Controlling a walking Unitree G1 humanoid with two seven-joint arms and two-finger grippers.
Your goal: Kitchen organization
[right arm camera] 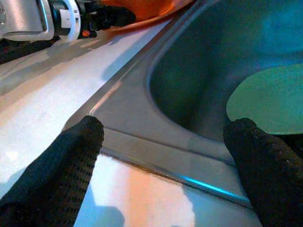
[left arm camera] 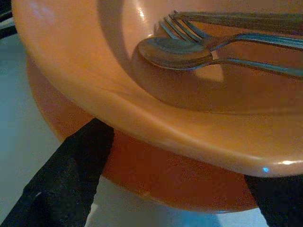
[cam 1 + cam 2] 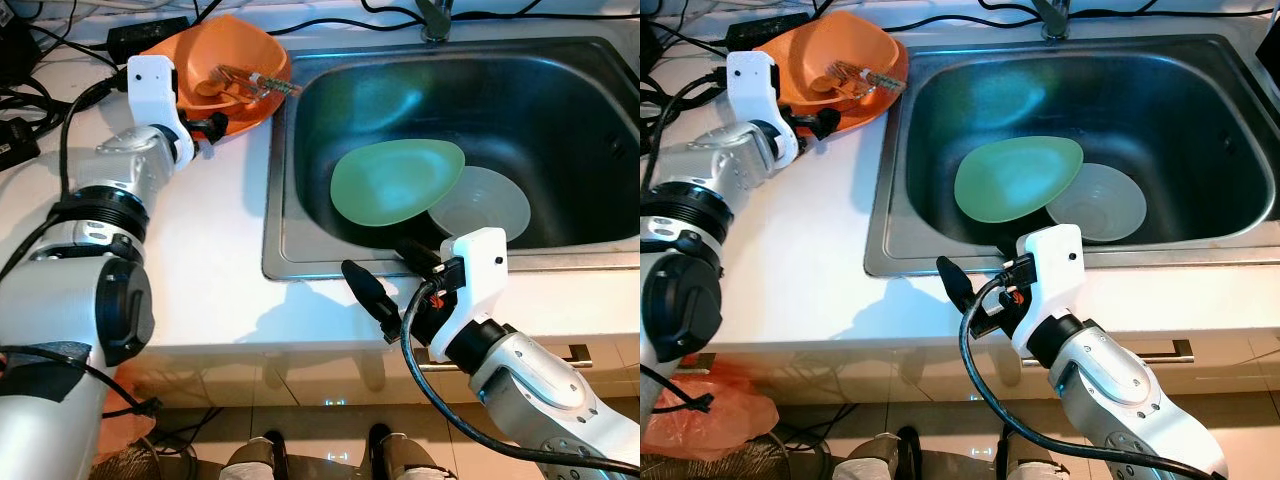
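Right gripper [image 3: 392, 290] hovers nearest us over the sink's front rim [image 3: 300, 268], fingers spread wide, nothing in them. Just beyond its fingertips, down in the basin, lies the green plate [image 3: 398, 180], tilted, overlapping a clear glass plate [image 3: 490, 203] — so the right arm is plainly the closer one for that. Farther off, the left gripper [image 3: 208, 124] sits at the orange plates [image 3: 225, 72], both fingers under the upper rim; whether it's clamped, I can't tell. Fork and spoon [image 2: 189, 45] lie inside, handles pointing away from the gripper.
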